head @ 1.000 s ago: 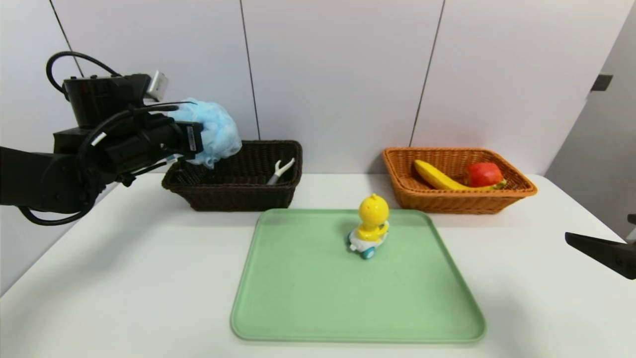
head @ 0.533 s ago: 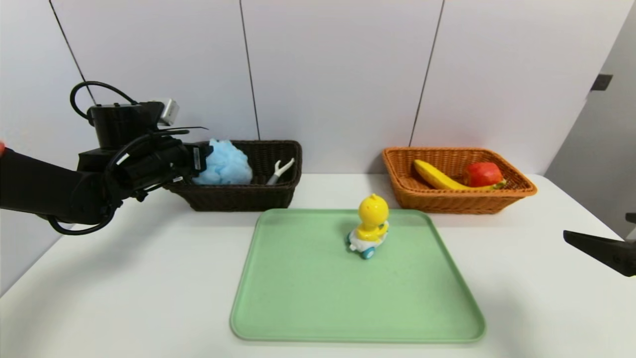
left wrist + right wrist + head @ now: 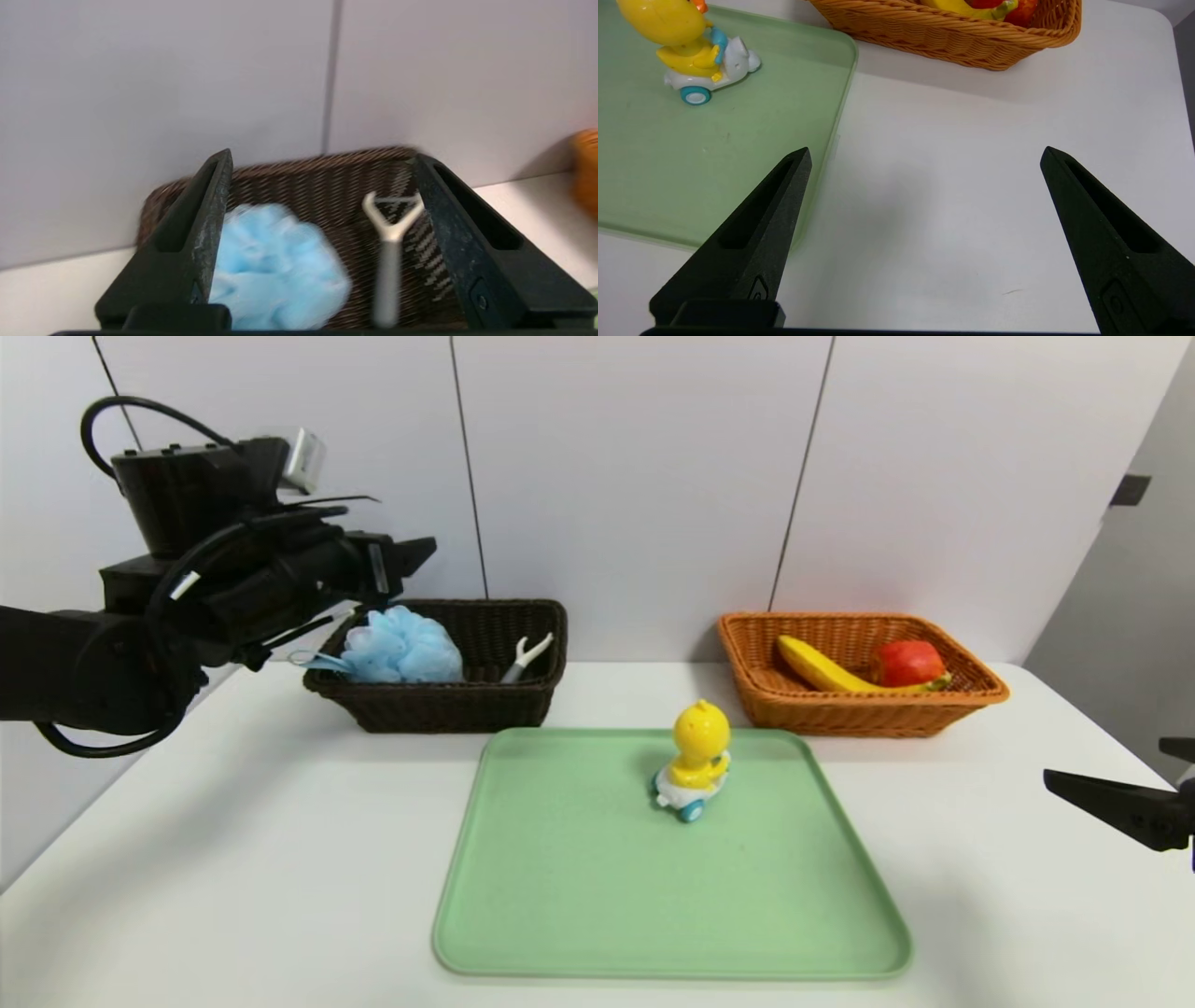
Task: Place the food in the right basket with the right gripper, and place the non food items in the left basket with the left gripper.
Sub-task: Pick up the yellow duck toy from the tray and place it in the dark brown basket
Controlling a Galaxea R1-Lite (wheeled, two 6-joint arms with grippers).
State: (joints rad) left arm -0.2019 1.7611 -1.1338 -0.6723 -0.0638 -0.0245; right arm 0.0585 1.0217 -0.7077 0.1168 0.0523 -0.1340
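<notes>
in the head view, the left gripper [image 3: 322, 156] is raised above the left end of the dark brown basket [image 3: 448, 709], its fingers apart and holding nothing. the light-blue sponge [image 3: 403, 649] lies in that basket at its left end, with its cord loop hanging out over the rim, and the peeler [image 3: 525, 658] leans in the right part, white head up and grey handle down. the orange basket [image 3: 868, 714] stands well apart to the right, holding the banana [image 3: 831, 667] and the red apple [image 3: 908, 664], side by side. between and in front of the baskets, the yellow duck toy [image 3: 698, 756] sits upright on its white-blue wheeled base toward the back of the green tray [image 3: 672, 896], which lies on the white surface [image 3: 280, 859]. the right gripper [image 3: 927, 149] is parked at the right edge, over the surface. in the left wrist view, the left fingers are spread, with the sponge and the peeler seen between them, down in the dark brown basket. in the right wrist view, the right fingers are spread wide with only bare surface between them; the tray, the duck toy and the orange basket with its fruit are beyond.
</notes>
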